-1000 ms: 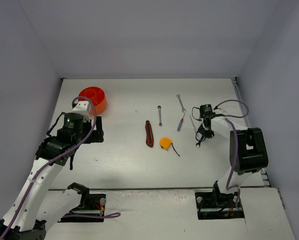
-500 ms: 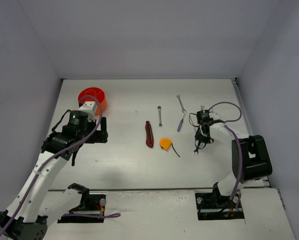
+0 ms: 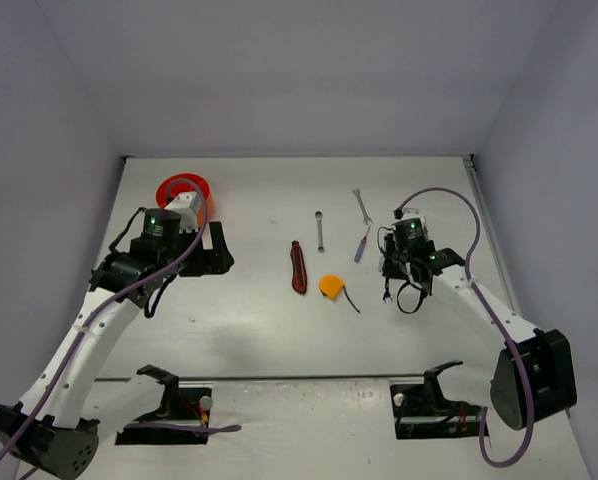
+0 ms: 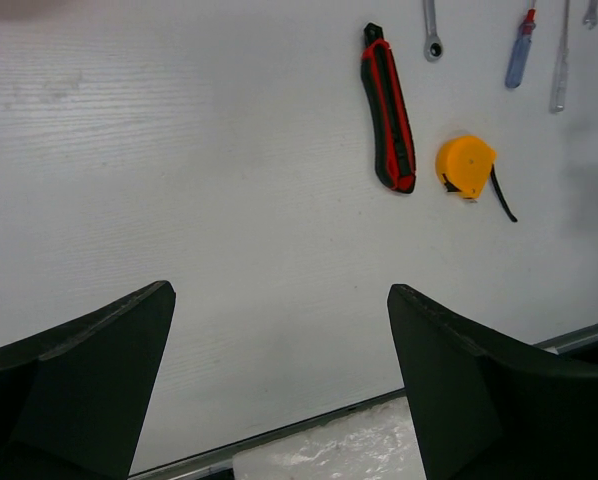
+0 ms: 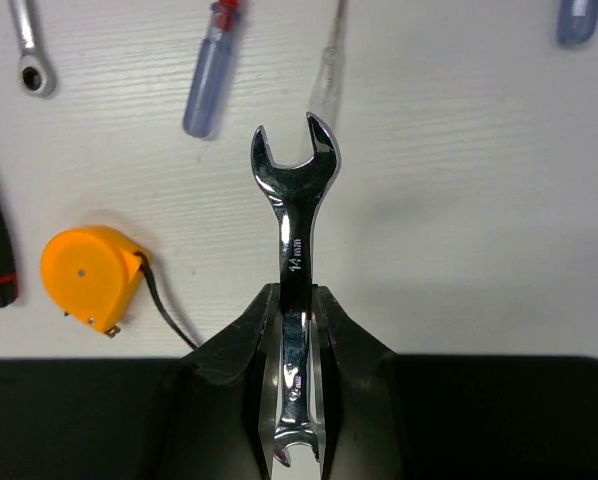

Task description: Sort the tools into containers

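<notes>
Round orange-red plastic tub at the far left corner of the white table, partly hidden behind the left arm. Left gripper just in front of the tub, jaws spread wide and holding nothing. Toward the centre lie a red-and-black handled tool, a round orange tape measure just to its right, a thin silver ring-ended wrench and a blue-and-red handled screwdriver, none touching. Right gripper, right of the screwdriver, clamped on the shank of a silver open-ended wrench, whose open end points away from the fingers.
</notes>
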### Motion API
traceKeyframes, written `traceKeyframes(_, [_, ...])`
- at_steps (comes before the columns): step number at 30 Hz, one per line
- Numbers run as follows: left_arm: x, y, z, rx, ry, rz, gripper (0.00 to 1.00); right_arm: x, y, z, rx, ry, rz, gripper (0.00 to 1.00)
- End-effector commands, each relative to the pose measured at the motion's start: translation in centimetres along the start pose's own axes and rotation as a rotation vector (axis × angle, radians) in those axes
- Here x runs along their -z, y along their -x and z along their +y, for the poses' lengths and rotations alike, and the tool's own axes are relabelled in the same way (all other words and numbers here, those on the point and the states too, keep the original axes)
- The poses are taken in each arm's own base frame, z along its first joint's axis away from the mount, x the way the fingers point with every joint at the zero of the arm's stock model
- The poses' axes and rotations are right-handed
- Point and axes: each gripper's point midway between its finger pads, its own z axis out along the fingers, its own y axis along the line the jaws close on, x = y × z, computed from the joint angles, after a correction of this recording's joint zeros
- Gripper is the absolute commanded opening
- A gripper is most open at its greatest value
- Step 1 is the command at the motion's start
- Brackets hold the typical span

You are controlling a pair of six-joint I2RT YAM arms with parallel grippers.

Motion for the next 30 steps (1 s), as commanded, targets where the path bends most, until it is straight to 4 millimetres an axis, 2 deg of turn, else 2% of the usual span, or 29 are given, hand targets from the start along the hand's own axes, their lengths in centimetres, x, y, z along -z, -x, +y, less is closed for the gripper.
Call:
traceKeyframes(1, [0.8, 3.2, -4.0, 0.063, -0.177, -0.093, 0.86, 2.4, 2.2, 4.9, 0.138, 0.217, -0.083, 0.00])
traceKeyframes(2, [0.8, 3.2, -4.6, 0.073, -0.209, -0.087, 0.86, 3.1, 2.7, 6.2, 0.168, 0.266, -0.105, 0.00])
traceKeyframes(5, [1.2, 5.3, -7.0, 0.094, -0.326, -0.154, 0.86, 5.0, 3.9, 9.3, 0.244, 0.383, -0.157, 0.00])
traceKeyframes(6, [1.3, 6.2, -7.8, 0.100, -0.364, -0.181, 0.86, 6.0, 4.8, 10.6, 0.269, 0.424, -0.187, 0.00])
traceKeyframes(15, [0.5, 9.1, -11.9, 0.180, -0.523, -0.200, 0.86, 11.3, 7.0, 19.3, 0.423, 0.663, -0.277, 0.00])
traceKeyframes(22, [0.0, 10.1, -15.3, 0.195, -0.614, -0.198, 0.86, 13.4, 7.2, 23.1, 0.468, 0.763, -0.302, 0.00])
traceKeyframes(30, [-1.9, 9.9, -16.7, 0.209, -0.610, -0.166, 0.85, 14.1, 7.4, 24.6, 0.485, 0.798, -0.321, 0.00])
